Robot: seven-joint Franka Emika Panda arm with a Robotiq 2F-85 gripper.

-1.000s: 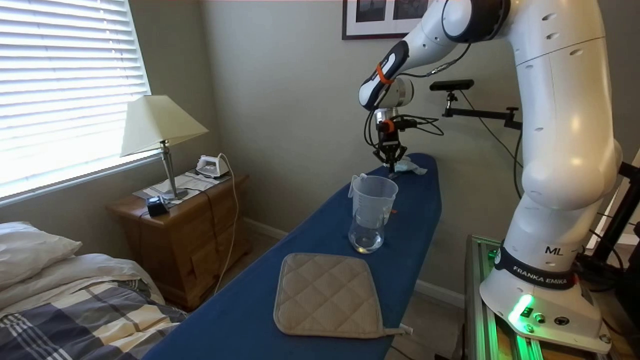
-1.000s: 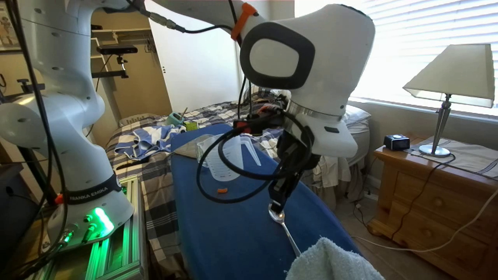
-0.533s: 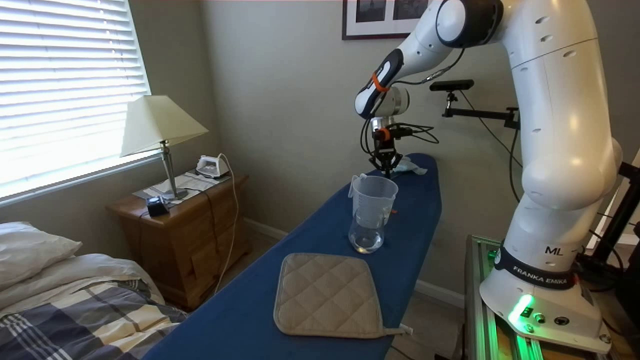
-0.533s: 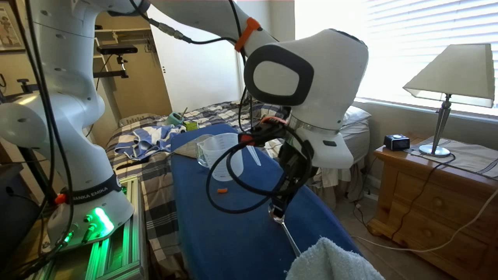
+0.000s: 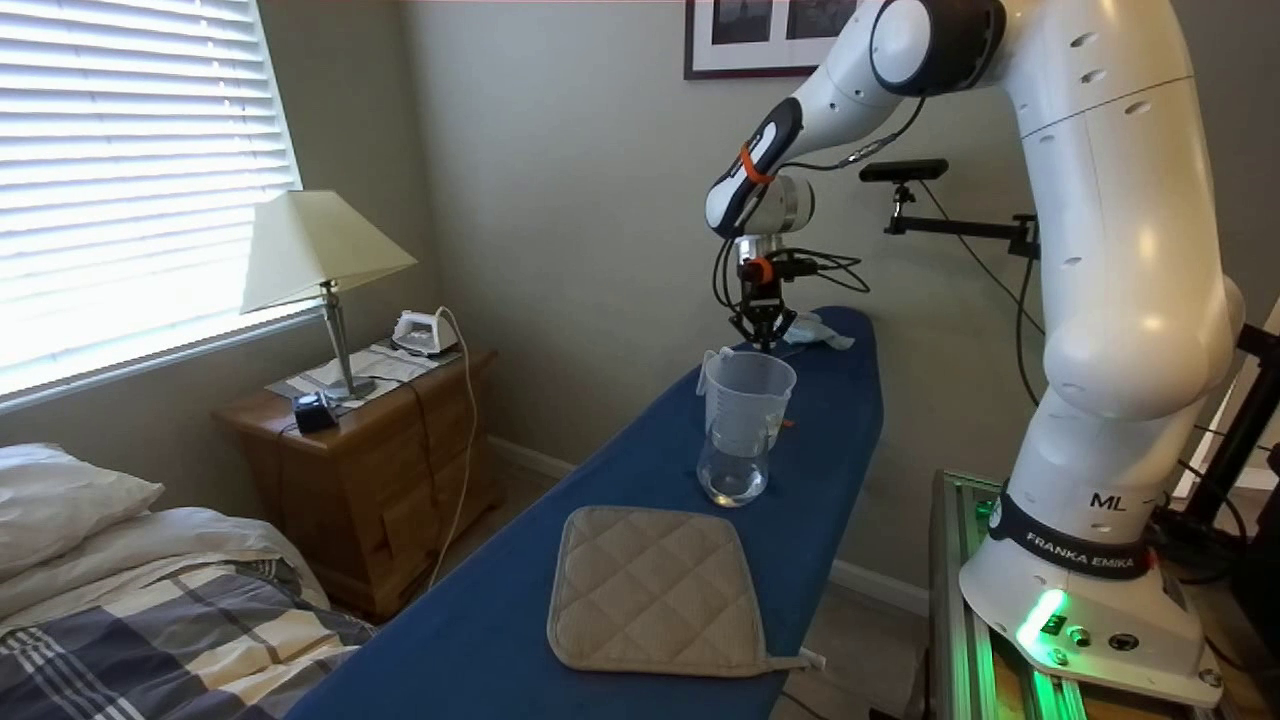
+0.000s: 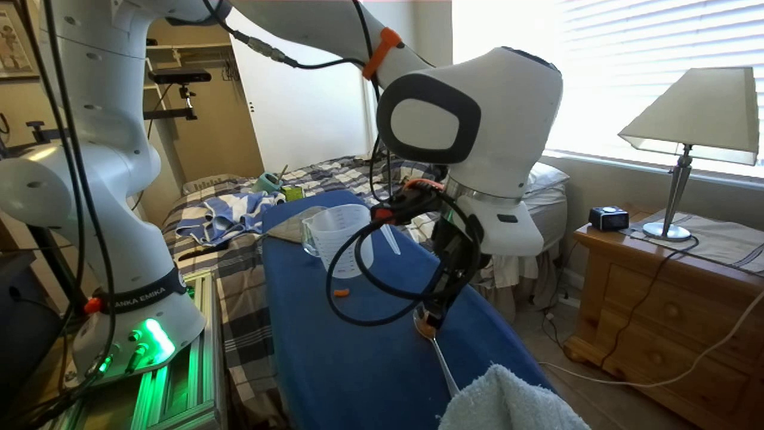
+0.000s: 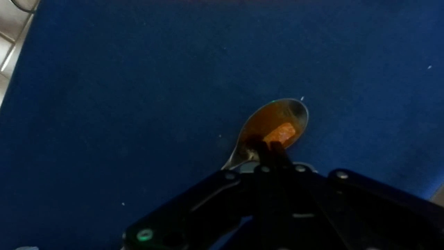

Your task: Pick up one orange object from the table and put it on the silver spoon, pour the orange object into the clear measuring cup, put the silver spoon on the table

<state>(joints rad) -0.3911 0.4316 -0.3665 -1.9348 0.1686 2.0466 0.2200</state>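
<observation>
The silver spoon lies on the dark blue table; its bowl fills the middle of the wrist view, and its handle end is hidden behind a cloth. My gripper is down at the bowl, fingertips nearly together on an orange object that sticks out past them, in or just over the bowl. The gripper also shows in both exterior views. Another orange object lies on the table near the clear measuring cup, which stands upright with its handle.
A small clear glass stands beside the measuring cup. A beige quilted pad lies farther along the table. A pale cloth is bunched at the spoon's handle end. A nightstand with a lamp stands beside the table.
The arm has come down and shifted slightly, bringing the gripper to the spoon's bowl. The bowl now looks orange in an exterior view where it looked silver. The spoon's handle has shifted slightly.
</observation>
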